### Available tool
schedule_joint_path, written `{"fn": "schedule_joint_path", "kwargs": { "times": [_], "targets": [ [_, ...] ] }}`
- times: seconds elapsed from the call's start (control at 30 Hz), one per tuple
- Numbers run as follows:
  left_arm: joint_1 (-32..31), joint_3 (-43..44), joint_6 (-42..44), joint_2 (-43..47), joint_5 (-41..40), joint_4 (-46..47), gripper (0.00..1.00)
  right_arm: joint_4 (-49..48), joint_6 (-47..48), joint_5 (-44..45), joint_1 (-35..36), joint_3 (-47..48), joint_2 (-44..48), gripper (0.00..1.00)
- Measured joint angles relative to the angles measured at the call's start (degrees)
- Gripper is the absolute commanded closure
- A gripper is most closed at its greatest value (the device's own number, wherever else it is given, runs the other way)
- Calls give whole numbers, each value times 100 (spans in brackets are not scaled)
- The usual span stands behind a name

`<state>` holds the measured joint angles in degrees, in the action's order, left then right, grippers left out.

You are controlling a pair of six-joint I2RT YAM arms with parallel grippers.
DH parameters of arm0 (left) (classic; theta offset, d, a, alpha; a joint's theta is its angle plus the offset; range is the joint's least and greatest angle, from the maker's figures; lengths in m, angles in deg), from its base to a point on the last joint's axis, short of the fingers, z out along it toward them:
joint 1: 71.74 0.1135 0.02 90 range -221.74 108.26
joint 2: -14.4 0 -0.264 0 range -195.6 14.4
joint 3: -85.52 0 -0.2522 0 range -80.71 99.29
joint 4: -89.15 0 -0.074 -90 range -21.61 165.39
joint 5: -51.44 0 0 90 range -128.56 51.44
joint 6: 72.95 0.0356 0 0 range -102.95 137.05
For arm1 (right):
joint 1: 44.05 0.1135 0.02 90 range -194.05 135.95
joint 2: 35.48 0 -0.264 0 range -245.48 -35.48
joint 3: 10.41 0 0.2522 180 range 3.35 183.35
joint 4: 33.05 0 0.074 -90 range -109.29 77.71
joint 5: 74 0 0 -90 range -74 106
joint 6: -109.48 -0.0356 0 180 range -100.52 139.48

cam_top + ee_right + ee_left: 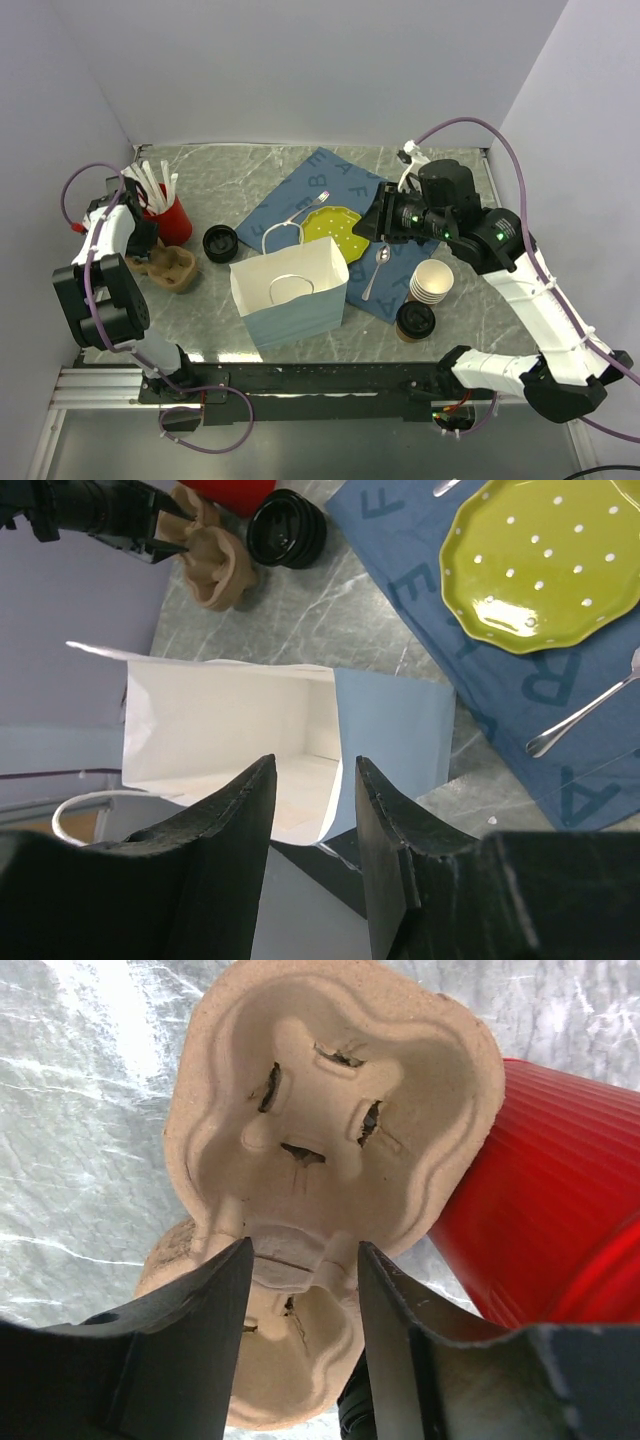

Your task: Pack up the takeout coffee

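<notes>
The takeout coffee [415, 320], a tan cup with a black lid, stands at the front right of the table and shows in neither wrist view. My right gripper [362, 228] [314, 762] is open and empty. It hangs to the right of the open white and light-blue paper bag [290, 290] [230, 730], well away from the coffee. My left gripper [148, 252] [303, 1245] is open, with its jaws either side of the middle ridge of a pulp cup carrier [172, 268] [330, 1110].
A stack of lidless tan cups [432, 282] stands just behind the coffee. A loose black lid [220, 243] [287, 527] lies left of the bag. A red cup [172, 220] [560, 1200] holds straws. A yellow-green plate [332, 228] [545, 560] and a spoon [375, 272] lie on a blue cloth [310, 185].
</notes>
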<state>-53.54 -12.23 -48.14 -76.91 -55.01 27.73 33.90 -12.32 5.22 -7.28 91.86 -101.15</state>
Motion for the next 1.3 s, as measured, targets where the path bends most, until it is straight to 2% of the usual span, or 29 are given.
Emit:
{"fn": "schedule_joint_path", "kwargs": {
  "times": [0.47,0.9,1.03,1.13,1.3],
  "targets": [
    [26,146,254,-35,7,-284,51,0,-2,175,0,0,-160,55],
    [37,345,634,-44,168,-514,47,0,39,179,0,0,-164,55],
    [37,341,774,-162,391,-428,52,0,42,179,0,0,-164,55],
    [37,341,863,-262,422,-407,48,0,42,181,0,0,-164,55],
    [35,341,949,-262,413,-400,47,-2,76,219,0,0,-164,55]
  ]
}}
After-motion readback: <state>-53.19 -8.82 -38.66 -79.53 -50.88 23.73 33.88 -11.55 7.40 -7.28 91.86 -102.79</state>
